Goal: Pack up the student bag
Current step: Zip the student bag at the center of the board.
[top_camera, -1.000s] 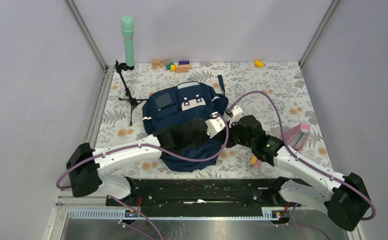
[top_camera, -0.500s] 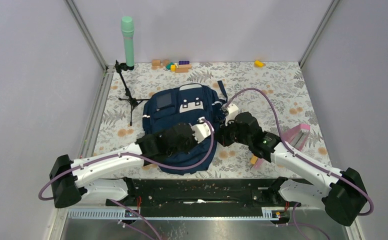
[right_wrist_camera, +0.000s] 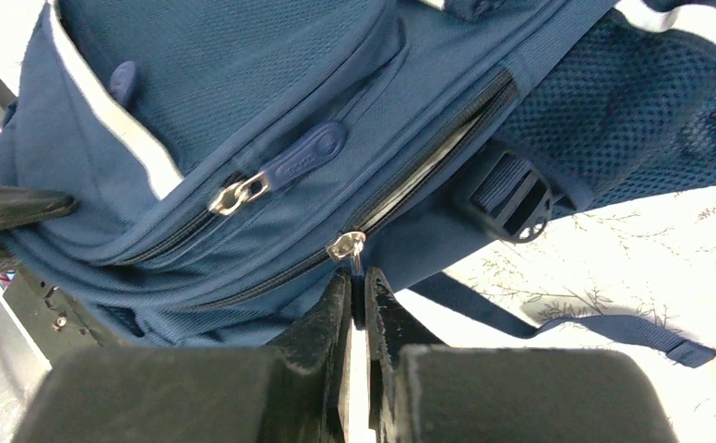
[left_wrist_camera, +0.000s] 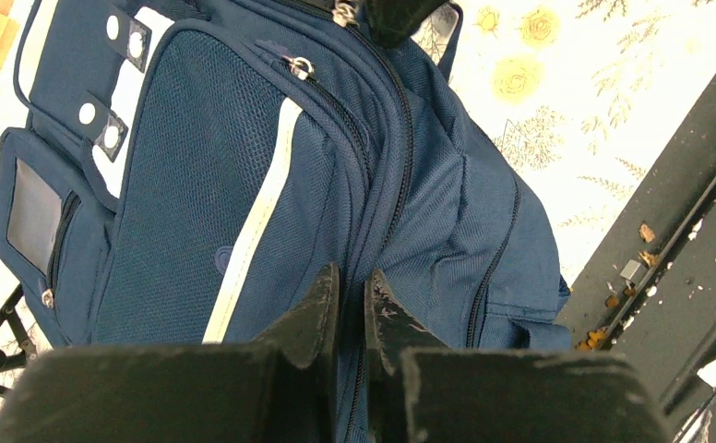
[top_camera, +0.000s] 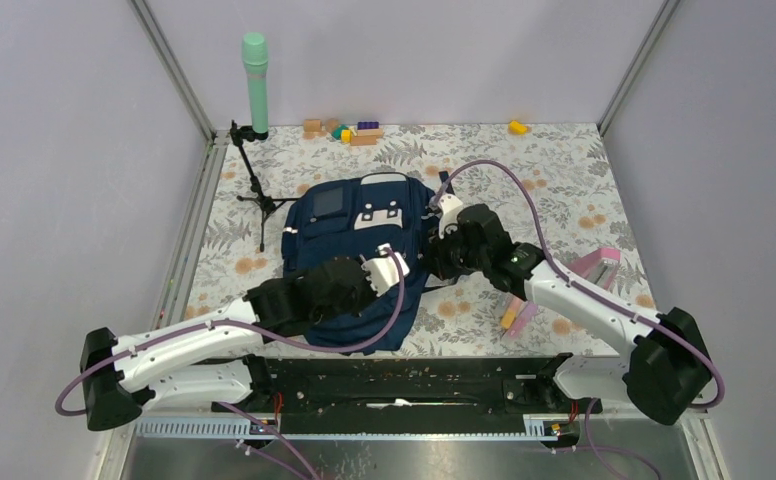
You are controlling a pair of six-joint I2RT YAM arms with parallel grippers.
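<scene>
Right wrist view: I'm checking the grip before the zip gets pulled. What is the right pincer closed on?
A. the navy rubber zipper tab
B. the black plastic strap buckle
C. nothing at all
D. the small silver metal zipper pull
A: the right pincer has its fingertips shut on the navy rubber zipper tab of the large navy-blue fabric backpack.

Left arm (top_camera: 194, 335) is lying low, stretching forward and rightward. Left gripper (left_wrist_camera: 350, 277) is showing jaws almost touching. Right arm (top_camera: 584, 300) is angling forward and leftward. Right gripper (right_wrist_camera: 356, 277) is showing jaws pinched together. Both grippers are sitting near each other.
</scene>
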